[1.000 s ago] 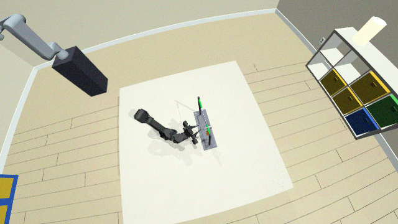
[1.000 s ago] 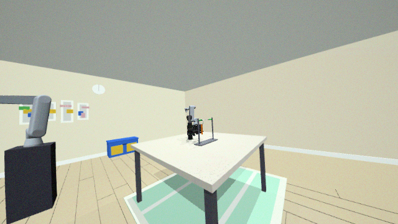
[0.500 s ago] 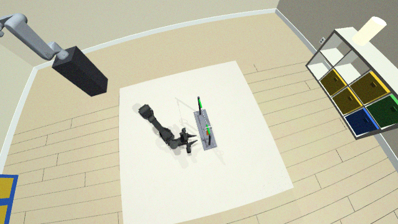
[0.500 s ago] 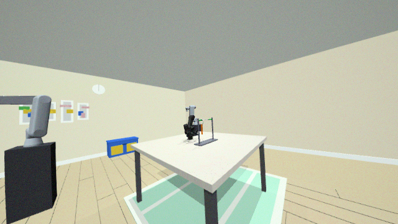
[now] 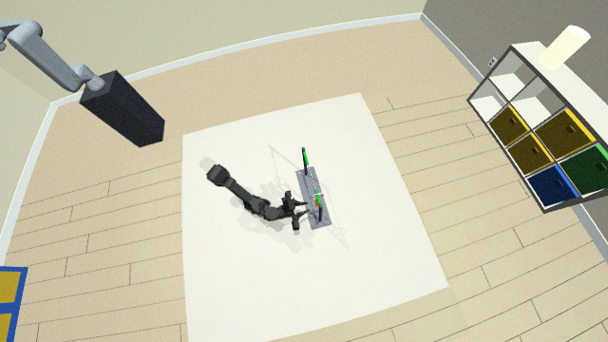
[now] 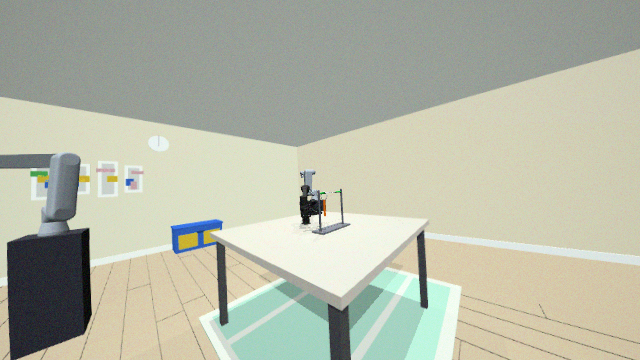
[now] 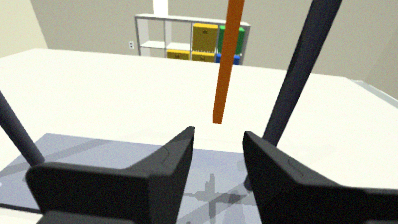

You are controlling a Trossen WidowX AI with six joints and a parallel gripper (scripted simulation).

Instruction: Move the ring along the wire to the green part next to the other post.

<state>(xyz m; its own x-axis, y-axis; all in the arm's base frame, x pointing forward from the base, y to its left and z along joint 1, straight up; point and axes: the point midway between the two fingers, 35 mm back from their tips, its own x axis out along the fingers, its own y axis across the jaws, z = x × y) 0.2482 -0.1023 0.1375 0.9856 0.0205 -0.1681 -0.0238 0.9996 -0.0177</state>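
The orange handle (image 5: 317, 202) (image 6: 324, 207) (image 7: 227, 65) hangs down from a pale ring (image 5: 316, 202). The ring is on the green part (image 5: 319, 199) beside the nearer post (image 5: 320, 214) (image 6: 319, 212) (image 7: 300, 70), the right one in the wrist view. The other post (image 6: 342, 207) (image 7: 19, 130) has the other green part (image 5: 306, 158) next to it. My gripper (image 5: 308, 208) (image 7: 218, 134) is partly open and empty, on the arm's side of the wire. In the wrist view, the handle's lower end shows just above the gap between the fingertips, beyond them. The ring is outside the wrist view.
The grey base plate (image 5: 326, 222) (image 6: 325, 231) (image 7: 75, 145) joins both posts and lies below the fingers. It stands on the white table (image 5: 380, 256) (image 6: 280, 250). A dark pedestal (image 5: 123, 111) (image 6: 50, 290) with another arm, and a shelf (image 7: 190, 19), are away from the table.
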